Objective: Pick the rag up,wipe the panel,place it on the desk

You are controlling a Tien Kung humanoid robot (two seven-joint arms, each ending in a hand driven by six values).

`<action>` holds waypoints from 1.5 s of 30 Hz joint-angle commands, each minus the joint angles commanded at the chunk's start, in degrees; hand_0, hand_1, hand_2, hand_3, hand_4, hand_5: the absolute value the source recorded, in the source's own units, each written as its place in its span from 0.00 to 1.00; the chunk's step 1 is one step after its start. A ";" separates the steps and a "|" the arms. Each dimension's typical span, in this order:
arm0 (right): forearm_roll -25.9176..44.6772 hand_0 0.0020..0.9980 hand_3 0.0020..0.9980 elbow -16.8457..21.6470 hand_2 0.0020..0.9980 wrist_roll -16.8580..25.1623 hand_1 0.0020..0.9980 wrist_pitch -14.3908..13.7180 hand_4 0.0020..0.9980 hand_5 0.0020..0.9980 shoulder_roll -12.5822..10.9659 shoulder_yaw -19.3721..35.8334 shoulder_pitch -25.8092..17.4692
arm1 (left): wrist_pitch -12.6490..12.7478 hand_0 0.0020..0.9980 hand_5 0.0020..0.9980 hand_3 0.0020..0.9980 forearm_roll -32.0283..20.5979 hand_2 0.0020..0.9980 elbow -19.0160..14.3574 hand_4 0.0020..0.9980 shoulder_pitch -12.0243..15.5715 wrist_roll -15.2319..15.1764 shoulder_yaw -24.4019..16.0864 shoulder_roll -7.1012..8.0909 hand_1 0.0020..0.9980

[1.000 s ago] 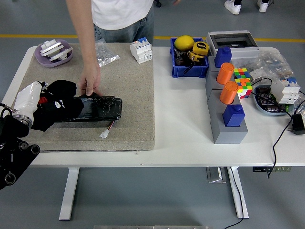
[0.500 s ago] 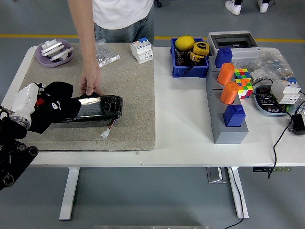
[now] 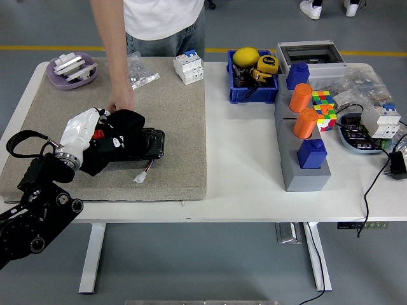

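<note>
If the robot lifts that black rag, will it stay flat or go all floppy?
Probably floppy: the rag already lies bunched and draped over the panel under the left robot hand. It looks like soft cloth, so likely light and unlikely to slip or break.

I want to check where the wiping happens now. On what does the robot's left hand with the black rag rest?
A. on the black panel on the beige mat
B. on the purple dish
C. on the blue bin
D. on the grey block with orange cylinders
A: the left hand presses the black rag on the black panel, which lies on the beige mat; a person's hand steadies its far edge.
</note>
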 joint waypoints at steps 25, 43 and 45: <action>0.43 0.77 0.68 -0.06 0.71 -0.01 0.70 0.01 1.00 0.53 0.09 -0.49 0.15 | 0.14 0.17 0.00 0.46 -1.12 0.49 -0.53 0.45 -2.12 1.60 7.72 -3.70 0.20; 0.37 0.77 0.68 -0.07 0.71 -0.02 0.70 0.00 1.00 0.53 0.03 -0.06 -0.08 | 0.76 0.17 0.00 0.46 0.75 0.49 4.78 0.44 1.38 1.51 -4.31 -0.67 0.20; 0.35 0.77 0.68 -0.06 0.71 -0.03 0.70 0.01 1.00 0.53 0.02 -0.01 -0.14 | 0.80 0.17 0.00 0.46 1.00 0.49 5.17 0.44 1.87 1.52 -5.58 -0.30 0.20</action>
